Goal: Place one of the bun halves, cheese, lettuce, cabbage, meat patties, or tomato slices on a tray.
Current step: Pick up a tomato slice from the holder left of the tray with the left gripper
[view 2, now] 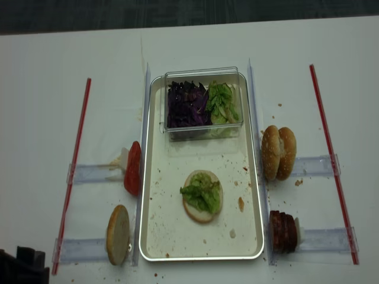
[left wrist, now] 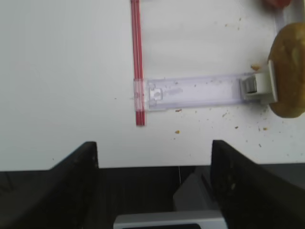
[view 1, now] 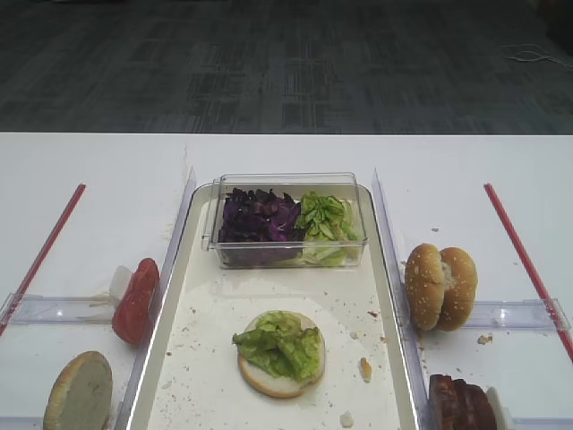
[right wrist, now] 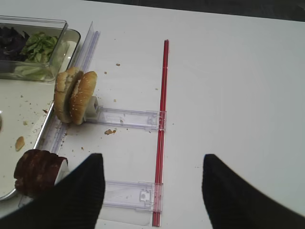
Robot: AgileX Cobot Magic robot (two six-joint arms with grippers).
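On the tray [view 1: 391, 296] [view 2: 258, 195] lies a bun half topped with lettuce [view 1: 279, 352] [view 2: 202, 194]. A clear tub holds cabbage [view 1: 258, 219] and lettuce [view 1: 327, 219]. Tomato slices [view 1: 136, 300] stand left of the tray, with another bun half [view 1: 79, 392] [left wrist: 288, 71] nearer the front. Two bun halves [view 1: 440, 287] [right wrist: 75, 95] and the meat patties [view 1: 461, 403] [right wrist: 38, 171] stand on its right. No cheese shows. My left gripper [left wrist: 155, 152] is open and empty at the table's front edge. My right gripper [right wrist: 150, 176] is open and empty above the table right of the patties.
Red strips [view 1: 45, 246] [view 1: 524, 255] run along both sides, joined to clear plastic holders [right wrist: 128, 118] [left wrist: 200, 90]. Crumbs dot the tray floor and the table. The clear tub [view 1: 285, 182] takes up the tray's far end.
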